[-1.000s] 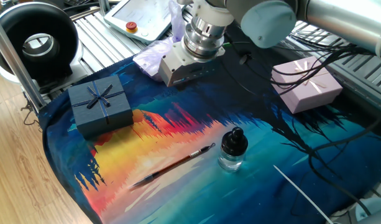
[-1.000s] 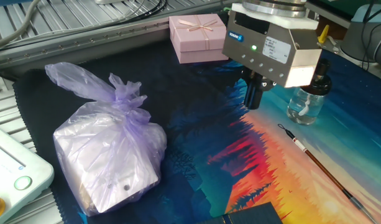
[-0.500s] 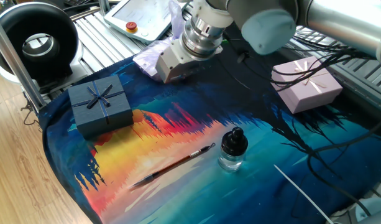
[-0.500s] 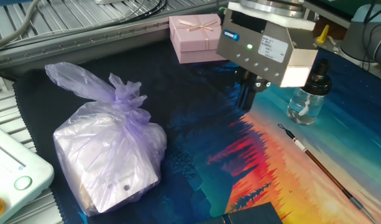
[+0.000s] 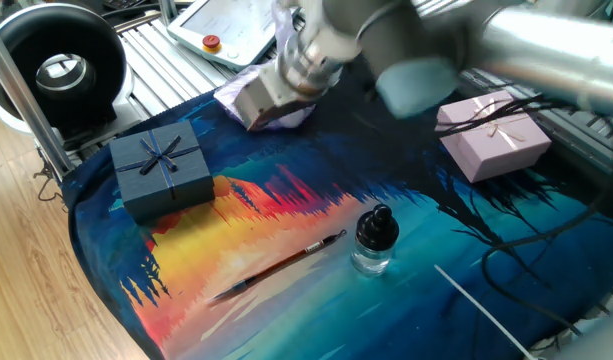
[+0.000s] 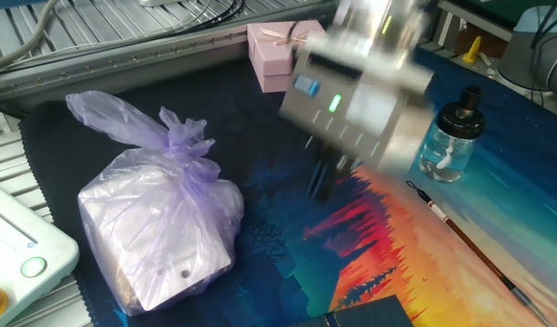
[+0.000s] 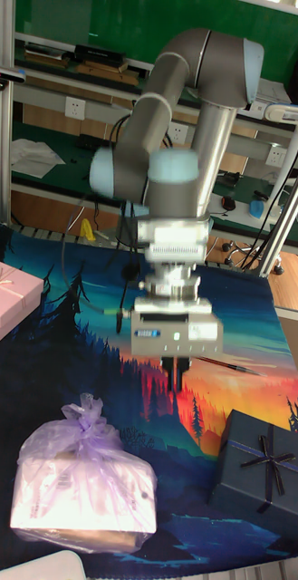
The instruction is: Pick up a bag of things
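My gripper (image 6: 322, 182) hangs above the dark stretch of the painted mat (image 6: 287, 227), its fingers (image 7: 174, 373) pointing down and close together so that they read as one narrow dark stem; the motion blur is heavy, so whether a slit is left between them I cannot tell; nothing is held in it. The bag of things (image 6: 160, 227) sits on the mat off to one side of me, well apart from my fingertips, a pale lilac wrinkled lump with its twisted neck (image 6: 183, 141) standing up and a loose flap of plastic trailing toward the mat's edge; bare dark mat lies between the bag and my fingers. Close behind the bag the mat ends, and a white panel with a green and a red button (image 6: 24, 263) lies just beyond on the ribbed metal table (image 6: 124, 27). In the tall fixed view the dark blue box with a bow (image 7: 262, 462) stands near the bag's other flank with a gap between them; farther out lie a thin brush (image 5: 281, 262) and, seen in the other views, a small glass bottle with a black cap (image 5: 374, 240), both on the orange and teal part of the mat; farthest, the pink box with a ribbon (image 5: 491, 135) rests near the mat's rim, with black cables (image 5: 526, 230) looping over the mat beside it.
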Robot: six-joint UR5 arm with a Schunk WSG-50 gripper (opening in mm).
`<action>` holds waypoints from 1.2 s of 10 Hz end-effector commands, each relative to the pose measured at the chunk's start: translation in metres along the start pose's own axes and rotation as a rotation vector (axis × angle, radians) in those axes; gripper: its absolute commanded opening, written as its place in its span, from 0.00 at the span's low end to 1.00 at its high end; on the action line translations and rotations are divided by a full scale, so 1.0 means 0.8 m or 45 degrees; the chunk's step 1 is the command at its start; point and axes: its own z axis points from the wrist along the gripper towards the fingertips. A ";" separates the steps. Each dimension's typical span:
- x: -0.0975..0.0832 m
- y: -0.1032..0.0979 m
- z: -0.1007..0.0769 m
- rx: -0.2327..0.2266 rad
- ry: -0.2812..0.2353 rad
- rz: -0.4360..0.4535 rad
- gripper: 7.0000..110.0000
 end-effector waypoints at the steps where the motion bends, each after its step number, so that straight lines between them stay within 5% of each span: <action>1: 0.021 -0.027 0.064 0.101 -0.028 -0.028 0.00; 5: -0.015 0.009 0.042 -0.073 -0.201 -0.072 0.00; 6: -0.022 -0.006 0.037 -0.049 -0.247 -0.106 0.00; 9: -0.043 -0.022 0.023 -0.055 -0.289 -0.341 0.00; 10: -0.049 -0.003 0.016 -0.144 -0.321 -0.446 0.00; 11: -0.058 0.012 0.011 -0.206 -0.367 -0.453 0.15; 12: -0.058 0.009 0.008 -0.208 -0.366 -0.454 0.15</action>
